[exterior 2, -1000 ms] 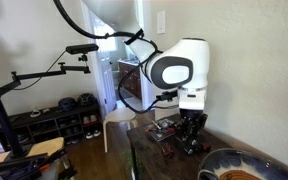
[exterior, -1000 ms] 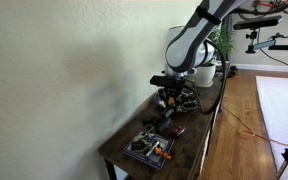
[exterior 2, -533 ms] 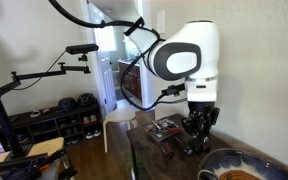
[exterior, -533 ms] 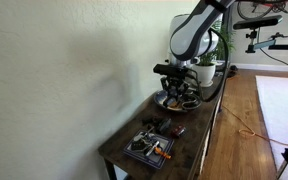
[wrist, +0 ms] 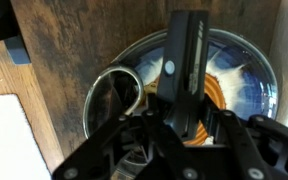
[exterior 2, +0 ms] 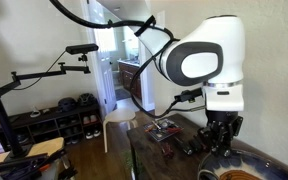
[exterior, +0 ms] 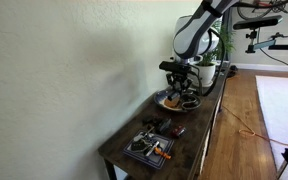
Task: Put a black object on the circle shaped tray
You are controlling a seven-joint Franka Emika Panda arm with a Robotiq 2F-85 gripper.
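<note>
A dark table (exterior: 197, 140) lines the wall. Above the circle shaped tray (wrist: 249, 85), the gripper (wrist: 187, 118) clasps a black object (wrist: 189, 55).

the worktop (wrist: 44, 70) is dark wood with visible grain and a dull sheen. the circle shaped tray (wrist: 262, 90) looks smooth and glossy, catching pale reflections. the black object (wrist: 189, 60) is matt and plastic-looking. the arm shell (exterior 2: 219, 62) is glossy white plastic; the wall (exterior: 64, 70) is matt and lightly textured.

Wood table (exterior: 196, 116) w/ square tray (exterior: 149, 148), round tray (exterior: 177, 102)
</note>
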